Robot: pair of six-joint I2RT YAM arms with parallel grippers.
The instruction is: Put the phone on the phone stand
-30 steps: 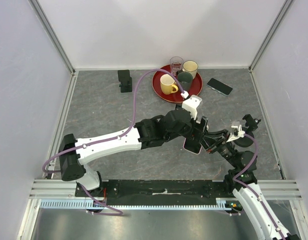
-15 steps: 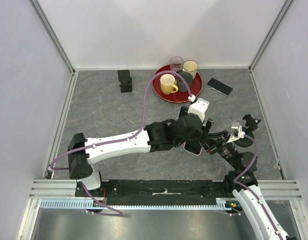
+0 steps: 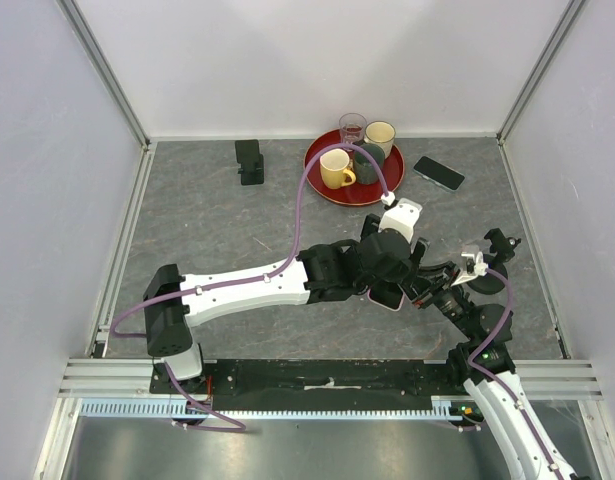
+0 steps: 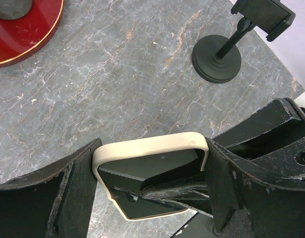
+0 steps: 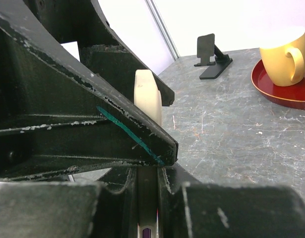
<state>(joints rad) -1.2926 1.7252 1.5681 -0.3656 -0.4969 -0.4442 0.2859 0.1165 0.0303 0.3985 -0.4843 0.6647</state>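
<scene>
The phone [image 3: 387, 297] in a cream case is held off the table between both arms. In the left wrist view my left gripper [image 4: 151, 166] has a finger against each long edge of the phone [image 4: 152, 143]. My right gripper [image 3: 413, 291] clamps the phone's lower end; one of its fingers [image 4: 187, 191] lies across the dark screen. In the right wrist view the phone [image 5: 148, 96] stands edge-on in my right gripper [image 5: 148, 171], with a left finger [image 5: 92, 134] crossing in front. A round-based clamp phone stand [image 3: 490, 282] is just right of the grippers, also in the left wrist view [image 4: 216, 62].
A black folding stand [image 3: 249, 160] sits at the back left, also in the right wrist view [image 5: 212, 57]. A red tray [image 3: 317, 175] at the back holds a yellow mug [image 3: 334, 168] and other cups. A second dark phone [image 3: 439, 173] lies right of the tray.
My left arm has moved slightly right and its gripper has closed a little on the phone held by the right gripper. The right arm has barely moved.
</scene>
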